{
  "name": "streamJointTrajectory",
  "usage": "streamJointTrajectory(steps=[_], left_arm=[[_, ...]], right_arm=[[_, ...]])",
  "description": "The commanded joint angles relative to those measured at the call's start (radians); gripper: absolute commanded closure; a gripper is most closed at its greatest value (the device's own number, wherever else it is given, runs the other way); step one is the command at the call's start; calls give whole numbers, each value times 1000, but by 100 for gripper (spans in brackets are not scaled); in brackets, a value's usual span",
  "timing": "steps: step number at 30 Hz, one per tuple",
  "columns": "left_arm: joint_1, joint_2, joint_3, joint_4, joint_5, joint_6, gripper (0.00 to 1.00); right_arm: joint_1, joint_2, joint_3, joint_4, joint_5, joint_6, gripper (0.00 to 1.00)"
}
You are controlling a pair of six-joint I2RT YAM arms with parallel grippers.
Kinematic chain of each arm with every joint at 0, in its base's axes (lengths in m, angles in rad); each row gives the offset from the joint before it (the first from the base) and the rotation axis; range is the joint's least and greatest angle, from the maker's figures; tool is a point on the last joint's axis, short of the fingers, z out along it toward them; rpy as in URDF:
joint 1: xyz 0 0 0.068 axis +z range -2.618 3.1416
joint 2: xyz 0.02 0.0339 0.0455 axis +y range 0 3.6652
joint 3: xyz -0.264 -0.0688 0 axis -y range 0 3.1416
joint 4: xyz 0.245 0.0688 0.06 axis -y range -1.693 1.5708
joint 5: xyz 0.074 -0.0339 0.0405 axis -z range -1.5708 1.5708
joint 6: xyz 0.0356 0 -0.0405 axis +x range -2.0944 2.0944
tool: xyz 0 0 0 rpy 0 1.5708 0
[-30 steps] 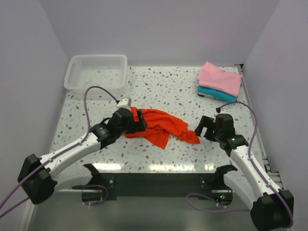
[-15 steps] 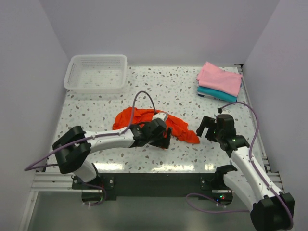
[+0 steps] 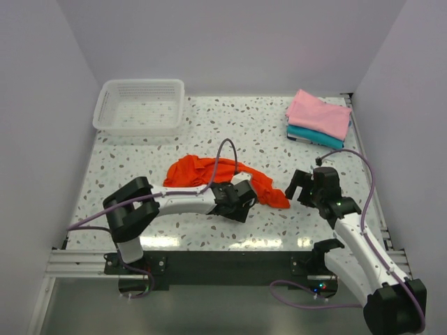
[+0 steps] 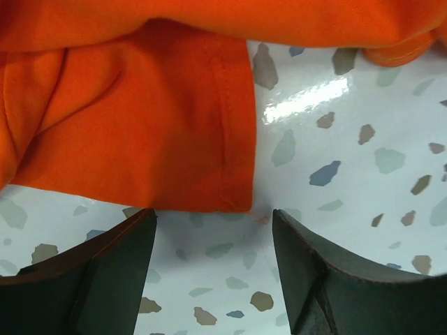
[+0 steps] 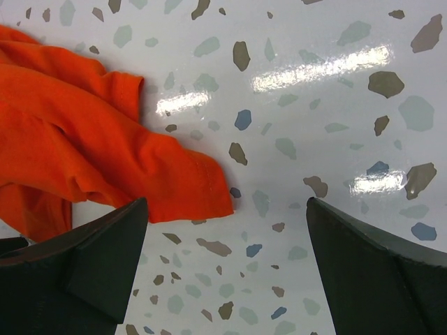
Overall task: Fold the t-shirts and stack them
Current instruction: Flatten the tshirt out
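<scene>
Top external view: the orange-red t-shirt (image 3: pixel 199 172) lies crumpled in a loose band across the middle of the speckled surface (image 3: pixel 230 125), running from left of centre to a tapered end on the right. The left arm reaches low across the near side of the surface, and the left gripper (image 3: pixel 244 201) sits at the near edge of the cloth, close to its middle. The right gripper (image 3: pixel 298 187) hovers just right of the shirt's tapered end, apart from it. At the far right corner the pink t-shirt (image 3: pixel 320 113) rests folded on top of the teal t-shirt (image 3: pixel 311 135), whose edge shows beneath it. A white mesh basket (image 3: pixel 140 105) stands at the far left corner. Left wrist view: the two dark fingers (image 4: pixel 105 279) are spread apart with bare speckled surface between them, holding nothing; a hemmed corner of the orange-red cloth lies just ahead of the gap, its stitched edge running away from the camera, with more folds bunched beyond it. Right wrist view: this gripper's fingers (image 5: pixel 377 272) are also wide apart and hold nothing. The shirt's end lies on the left side of this view, its corner pointing toward the middle, with shiny open surface to the right of it.
</scene>
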Motion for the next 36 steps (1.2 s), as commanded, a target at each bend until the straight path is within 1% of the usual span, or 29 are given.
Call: streamJointTrajectory(steps=[1, 6, 8, 10, 17, 19, 20, 21, 22, 23, 25, 26, 28, 29, 33, 36], left_arm=[[-5, 26, 35, -48, -46, -45, 28], [-5, 46, 49, -79, -87, -69, 38], [-5, 55, 64, -102, -115, -89, 40], [-5, 72, 87, -136, -129, -108, 40], [-5, 114, 133, -159, -138, -114, 41], [-5, 124, 142, -163, -137, -117, 46], [-5, 137, 147, -181, -143, -123, 49], [-5, 144, 156, -189, -147, -134, 56], [-5, 152, 159, -195, -150, -137, 59], [-5, 163, 165, -206, -155, -145, 66], [-5, 169, 167, -212, -161, -152, 74], [-5, 172, 167, -212, -169, -157, 83], [-3, 174, 168, -215, -179, -168, 98], [-3, 174, 170, -231, -208, -171, 100], [-3, 138, 161, -286, -290, -227, 100], [-3, 50, 97, -265, -325, -250, 100]], right_arm=[[0, -11, -6, 26, 25, 11, 1], [-1, -11, -11, 29, 22, 11, 1], [0, -11, -11, 27, 22, 13, 1], [0, -12, -14, 29, 22, 13, 1], [0, -18, -14, 27, 24, 14, 1], [0, -20, -17, 29, 24, 14, 1], [0, -20, -17, 29, 24, 14, 1], [-1, -18, -16, 29, 24, 14, 1], [-1, -18, -19, 30, 22, 14, 1], [0, -18, -19, 32, 22, 16, 1], [-1, -18, -20, 32, 19, 14, 1], [-1, -18, -19, 33, 16, 13, 1], [-1, -15, -20, 39, 7, 7, 1], [0, -14, -19, 41, -1, 4, 1], [-1, -11, -22, 49, -21, -13, 1], [0, 3, -31, 84, -86, -44, 1]])
